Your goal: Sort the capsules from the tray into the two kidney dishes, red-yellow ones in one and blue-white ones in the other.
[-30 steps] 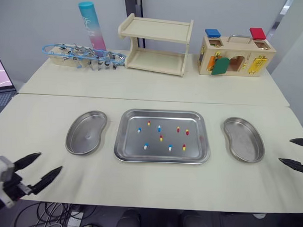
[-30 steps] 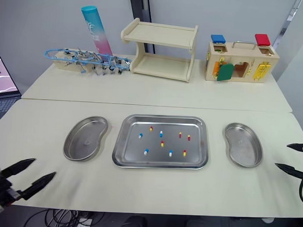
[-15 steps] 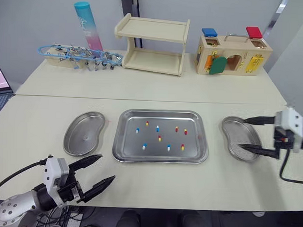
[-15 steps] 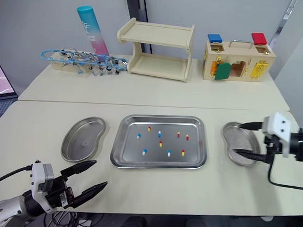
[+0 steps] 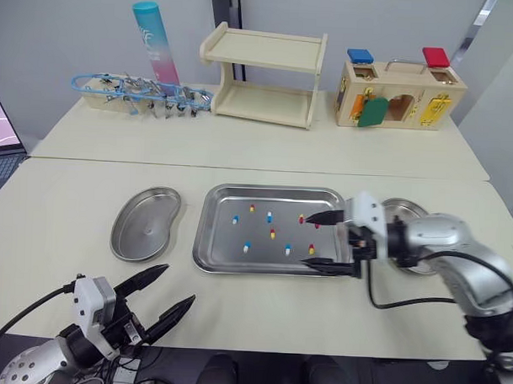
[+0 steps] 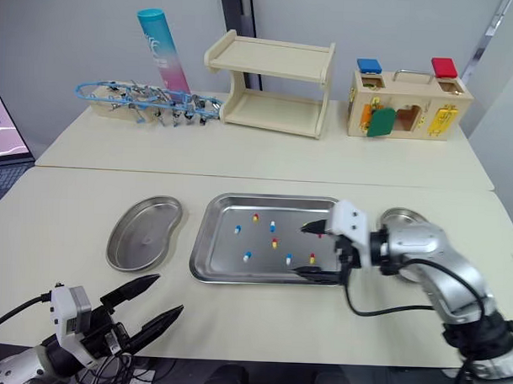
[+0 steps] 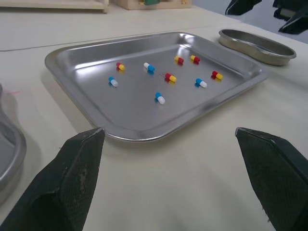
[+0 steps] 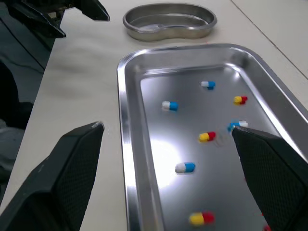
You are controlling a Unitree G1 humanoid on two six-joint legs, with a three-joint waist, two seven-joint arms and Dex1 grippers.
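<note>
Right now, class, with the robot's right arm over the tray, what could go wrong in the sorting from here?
1. The open right jaws hover at the tray's right end, one finger close to its near rim; closing low could nudge the tray.
2. A red-yellow capsule lies close to a blue-white capsule, so one grab might catch both or scatter them.

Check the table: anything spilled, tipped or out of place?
Nothing stands out. The capsules all lie inside the tray, none on the table. The left dish sits flat and empty; the right dish is partly hidden.
</note>
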